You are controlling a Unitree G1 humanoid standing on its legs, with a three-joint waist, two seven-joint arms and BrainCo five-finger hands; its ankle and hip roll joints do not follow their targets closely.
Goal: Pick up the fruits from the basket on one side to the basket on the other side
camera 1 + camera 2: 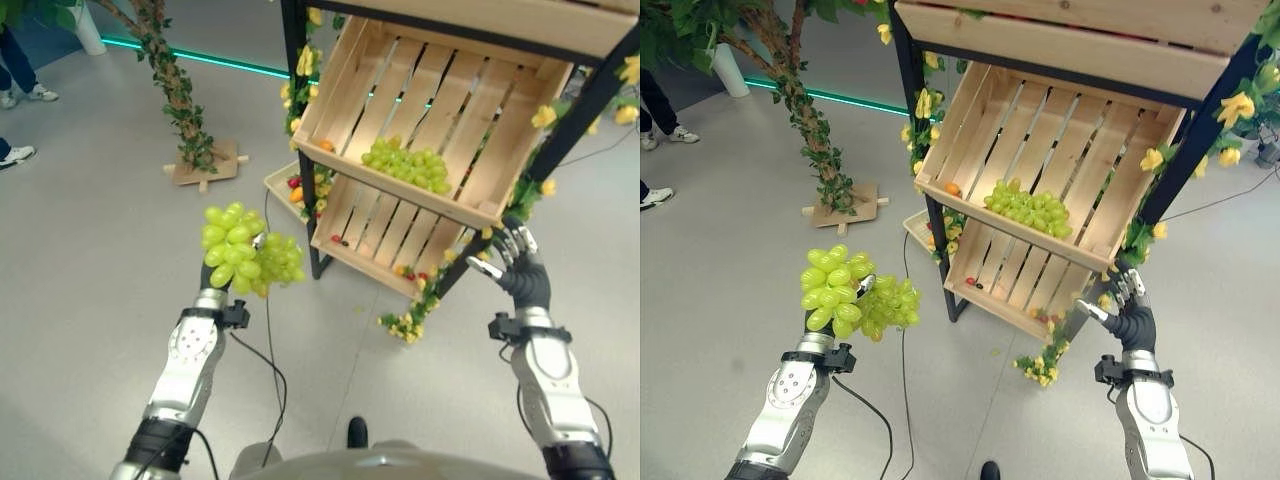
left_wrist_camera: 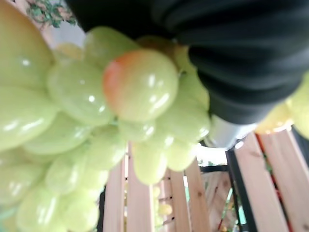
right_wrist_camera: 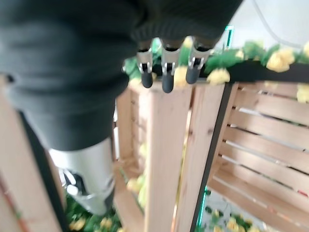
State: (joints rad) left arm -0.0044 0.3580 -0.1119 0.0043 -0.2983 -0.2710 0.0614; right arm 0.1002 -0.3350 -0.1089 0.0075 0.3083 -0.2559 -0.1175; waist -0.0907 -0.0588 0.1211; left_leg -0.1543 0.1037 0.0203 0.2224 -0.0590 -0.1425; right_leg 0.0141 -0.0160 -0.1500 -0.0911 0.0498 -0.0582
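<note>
Left eye view shows the left robot hand (image 1: 243, 262) lifted up over the floor, away from the wooden crate (image 1: 340, 88); its fingers are hidden behind a big bunch of green grapes (image 1: 245, 251), which the hand is holding. The right robot hand (image 1: 514, 258) waits by the rack with fingers loose and empty. More grapes (image 1: 408, 165) lie in the crate, and the heavy, floppy bunch could slip and drop.

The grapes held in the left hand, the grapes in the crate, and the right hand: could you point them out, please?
held grapes (image 1: 238, 255), left eye view, middle of bunch
crate grapes (image 1: 408, 167), left eye view, middle of bunch
right hand (image 1: 1130, 318), right eye view, palm
</note>
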